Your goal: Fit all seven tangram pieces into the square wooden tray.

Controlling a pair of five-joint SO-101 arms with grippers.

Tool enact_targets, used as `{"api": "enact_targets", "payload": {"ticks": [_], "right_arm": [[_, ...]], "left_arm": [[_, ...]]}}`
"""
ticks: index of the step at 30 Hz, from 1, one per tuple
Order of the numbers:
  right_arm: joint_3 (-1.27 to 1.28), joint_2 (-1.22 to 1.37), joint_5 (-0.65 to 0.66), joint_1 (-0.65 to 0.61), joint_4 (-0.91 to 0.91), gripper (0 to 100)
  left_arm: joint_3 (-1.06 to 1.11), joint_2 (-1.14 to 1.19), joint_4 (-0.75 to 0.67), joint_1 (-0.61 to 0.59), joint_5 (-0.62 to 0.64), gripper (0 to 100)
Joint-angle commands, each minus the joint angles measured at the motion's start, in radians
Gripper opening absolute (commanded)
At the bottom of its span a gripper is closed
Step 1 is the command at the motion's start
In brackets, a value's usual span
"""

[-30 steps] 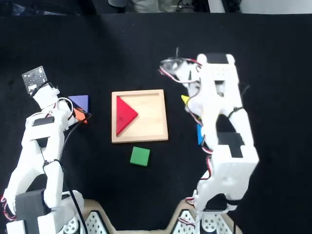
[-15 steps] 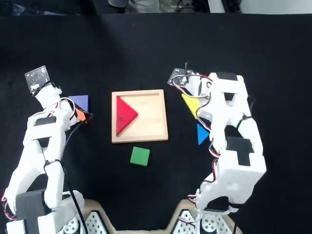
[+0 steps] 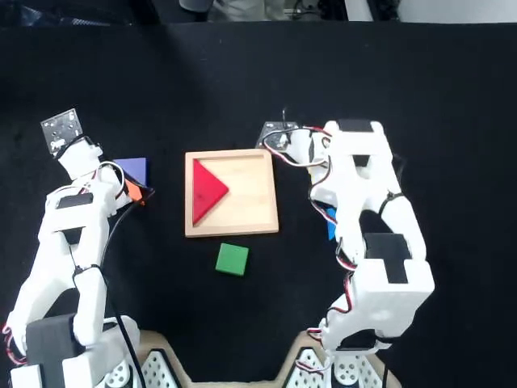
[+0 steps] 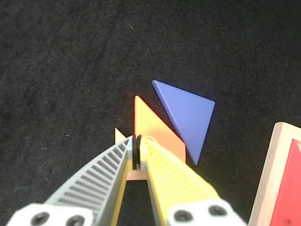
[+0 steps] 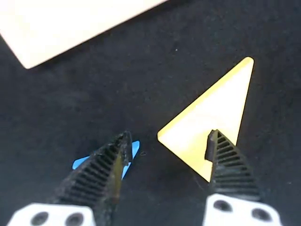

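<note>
Our right tool (image 5: 168, 135) gapes over the yellow triangle (image 5: 211, 115); our left tool (image 4: 136, 141) is pressed together at the orange parallelogram (image 4: 153, 129). The red triangle (image 3: 208, 189) points toward the right edge of the desk (image 3: 452, 97).

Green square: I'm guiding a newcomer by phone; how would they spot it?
Start at the square wooden tray in the middle of the black table. Just off its edge nearest the arms' bases lies the green square, alone and the only green piece.

Orange pc (image 4: 150, 122): near end hidden under left gripper (image 4: 136, 153) tips. Blue triangle (image 5: 135, 148): mostly behind right gripper (image 5: 169, 135) finger. Tray (image 4: 265, 197): edge-cropped.
</note>
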Motion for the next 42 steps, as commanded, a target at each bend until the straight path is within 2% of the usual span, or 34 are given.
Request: {"api": "enact_targets", "payload": {"ticks": [1, 14, 19, 30, 42], "right_arm": [[-0.007, -0.016, -0.020, 0.011, -0.034, 25.5], [-0.056, 0.031, -0.017, 0.057, -0.032, 25.6], [-0.054, 0.033, -0.014, 0.100, -0.049, 32.8], [-0.016, 0.033, 0.009, 0.020, -0.048, 33.5], [-0.042, 0.001, 0.008, 0.011, 0.009, 29.2]], "left_arm": [[-0.019, -0.005, -0.018, 0.012, -0.012, 5], [-0.019, -0.005, -0.018, 0.012, -0.012, 5], [-0.019, -0.005, -0.018, 0.012, -0.012, 5], [-0.018, -0.005, -0.018, 0.012, -0.012, 5], [-0.018, -0.005, -0.018, 0.013, -0.012, 5]]}}
